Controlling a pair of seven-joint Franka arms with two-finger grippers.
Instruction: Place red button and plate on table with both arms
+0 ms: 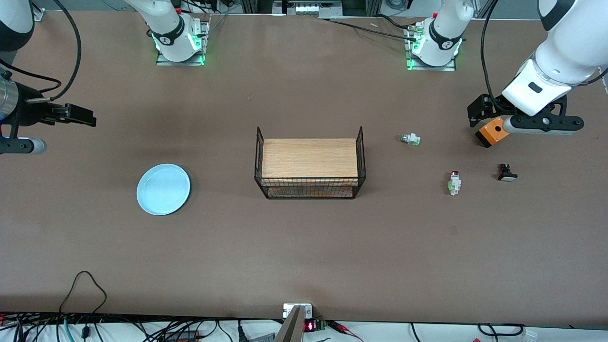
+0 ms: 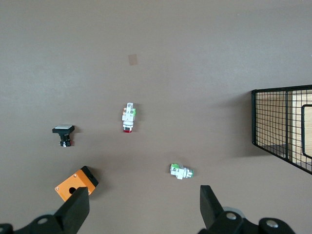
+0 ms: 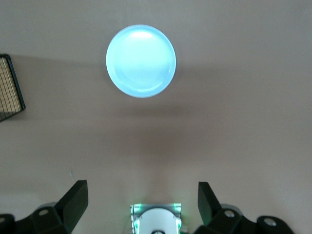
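Note:
The light blue plate [image 1: 163,189] lies on the brown table [image 1: 304,256] toward the right arm's end; it also shows in the right wrist view [image 3: 141,61]. The red button [image 1: 454,182], whitish with a dark-red cap, lies on the table toward the left arm's end and shows in the left wrist view [image 2: 128,117]. My right gripper [image 1: 76,115] hangs open and empty in the air over the table's right-arm end [image 3: 142,185]. My left gripper [image 1: 479,111] hangs open and empty over an orange box [image 1: 491,132], apart from the red button [image 2: 144,192].
A wood-bottomed black wire basket [image 1: 309,163] stands mid-table. A similar whitish unit without a red cap [image 1: 411,139] and a black button with a white cap [image 1: 507,173] lie near the red button. Cables run along the table's near edge.

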